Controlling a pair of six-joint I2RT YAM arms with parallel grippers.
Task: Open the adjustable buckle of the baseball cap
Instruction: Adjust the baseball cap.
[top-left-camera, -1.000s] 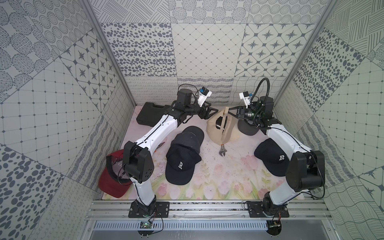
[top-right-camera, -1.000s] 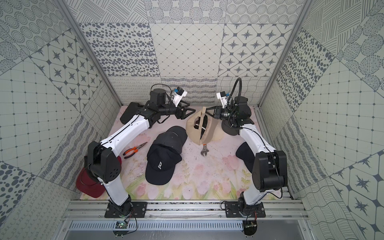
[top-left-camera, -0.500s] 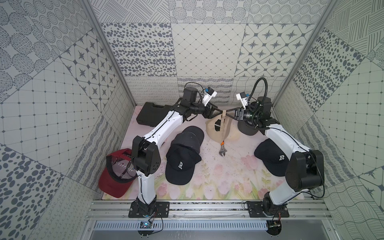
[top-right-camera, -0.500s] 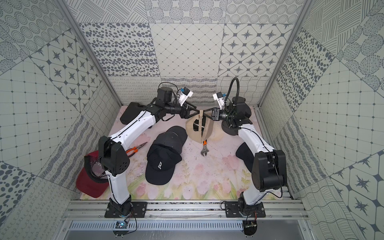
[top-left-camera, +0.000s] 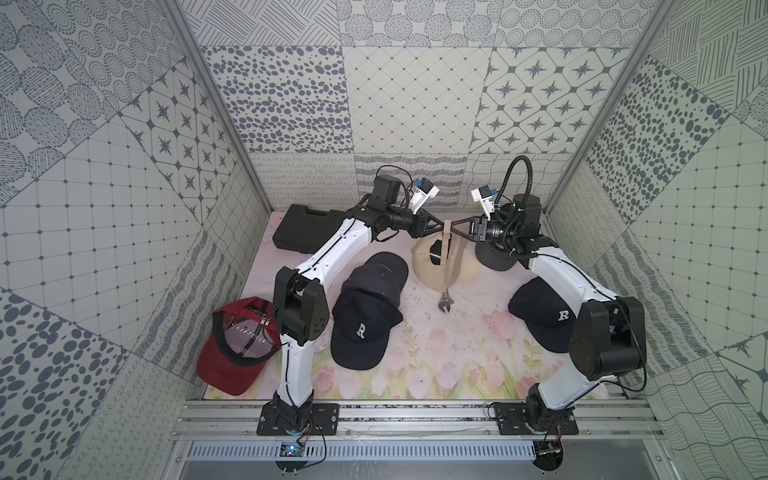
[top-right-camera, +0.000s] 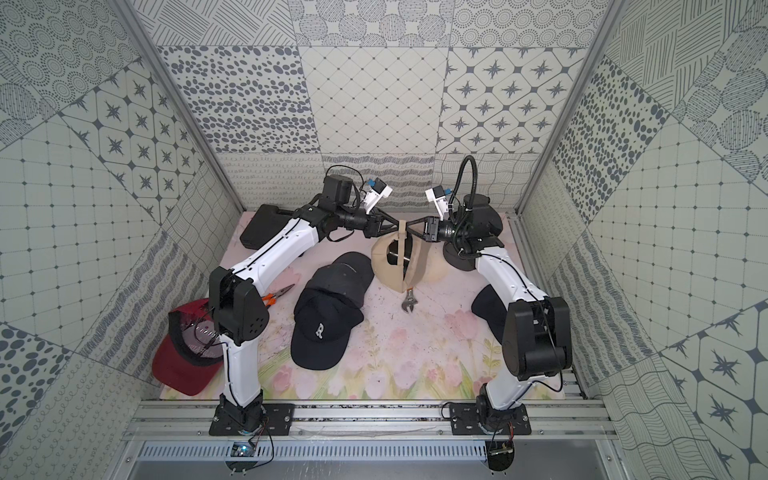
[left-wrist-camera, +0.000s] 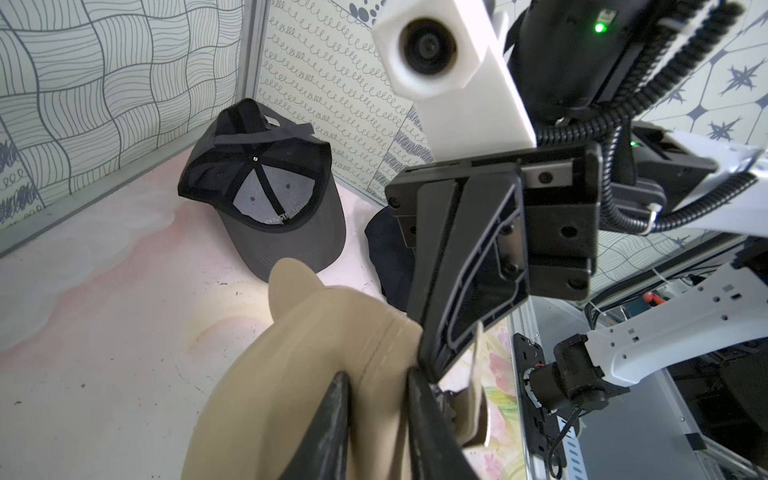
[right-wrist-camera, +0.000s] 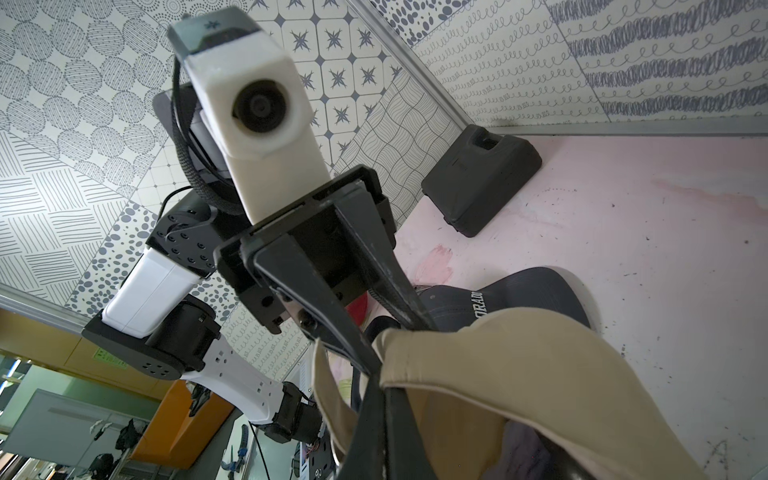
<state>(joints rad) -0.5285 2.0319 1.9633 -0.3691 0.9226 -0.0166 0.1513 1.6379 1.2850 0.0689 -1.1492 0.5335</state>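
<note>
A beige baseball cap (top-left-camera: 432, 266) hangs at the back middle in both top views, its body (top-right-camera: 395, 270) above the mat and its strap (top-left-camera: 446, 241) pulled up. My left gripper (top-left-camera: 441, 226) comes in from the left, and its fingers press beige fabric (left-wrist-camera: 299, 374) between them in the left wrist view (left-wrist-camera: 377, 376). My right gripper (top-left-camera: 452, 228) meets it from the right, shut on the same strap (right-wrist-camera: 384, 388), with the cap's rim (right-wrist-camera: 519, 365) beside it. I cannot make out the buckle.
Two black caps with a white R (top-left-camera: 365, 328) (top-left-camera: 548, 320), a red cap (top-left-camera: 237, 353) and a grey cap (top-left-camera: 494, 257) lie on the floral mat. There is a black case (top-left-camera: 307, 230) at the back left, a wrench (top-left-camera: 445, 303) below the beige cap, and pliers (top-right-camera: 278, 295) by the left arm.
My left gripper has moved right to the beige cap and closed its fingers on the strap. The right gripper has kept its hold and barely moved.
</note>
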